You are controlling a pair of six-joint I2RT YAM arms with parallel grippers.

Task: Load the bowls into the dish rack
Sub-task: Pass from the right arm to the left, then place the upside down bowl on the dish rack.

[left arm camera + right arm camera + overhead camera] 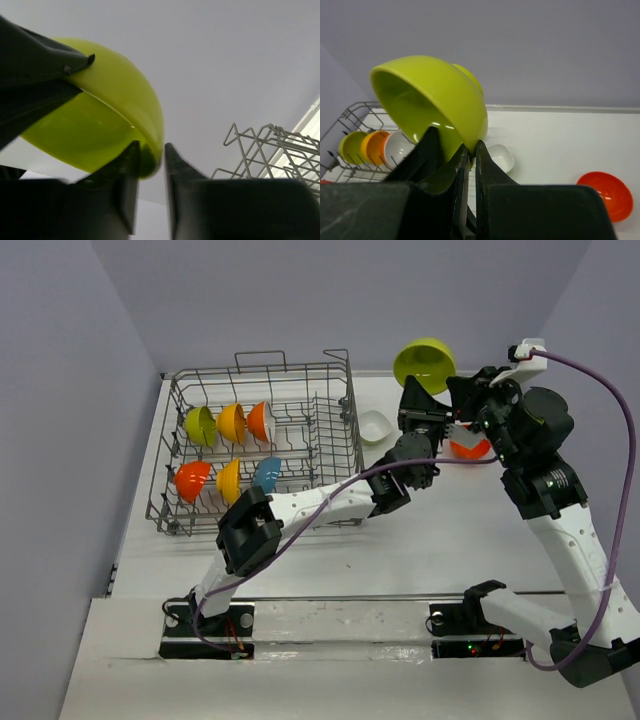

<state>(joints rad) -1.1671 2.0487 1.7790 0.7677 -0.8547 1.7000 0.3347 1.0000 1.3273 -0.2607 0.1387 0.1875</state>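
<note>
A lime green bowl (424,364) hangs in the air above the back of the table, right of the dish rack (172,455). My right gripper (470,145) is shut on its lower rim (435,95). My left gripper (151,155) reaches up from below and straddles the same bowl's rim (110,110). Its jaws are parted, with one finger inside the bowl and a small gap at the other. Several coloured bowls stand on edge in two rows in the rack, among them a lime one (200,425) and a teal one (267,474).
A white bowl (375,426) sits on the table just right of the rack. A red-orange bowl (470,448) lies further right, partly hidden under the right arm. The rack's tall wire side (270,150) stands close to the left gripper.
</note>
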